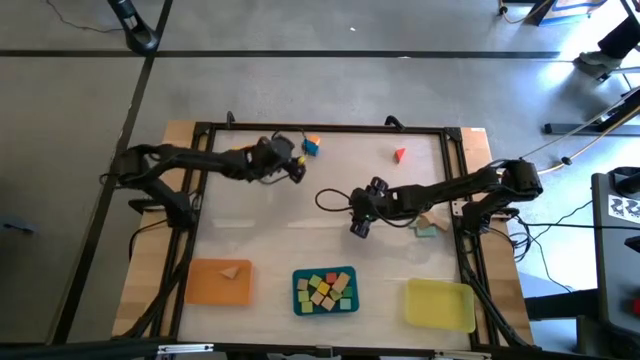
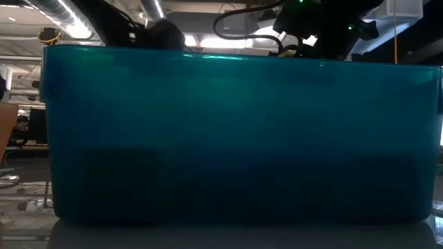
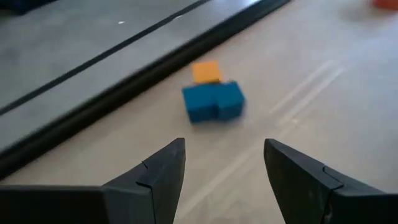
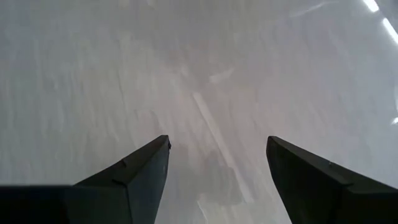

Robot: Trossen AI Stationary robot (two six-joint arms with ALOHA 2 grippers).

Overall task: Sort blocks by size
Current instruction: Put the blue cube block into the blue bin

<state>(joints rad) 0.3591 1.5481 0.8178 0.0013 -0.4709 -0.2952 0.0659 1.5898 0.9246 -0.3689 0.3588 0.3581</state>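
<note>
Left pincer [image 3: 224, 180] spread, blue block [image 3: 212, 102] with orange block [image 3: 206, 71] ahead; I risk knocking both. Right pincer [image 4: 217, 180] spread, empty.

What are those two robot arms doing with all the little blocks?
They are sorting blocks into trays. The teal tray already holds many mixed blocks, the orange tray holds one tan piece, and the yellow tray looks bare. The left gripper is open and empty, facing a blue block with an orange block just behind it at the table's far edge. The right gripper is open and empty over mid-table. A red block lies loose.
</note>
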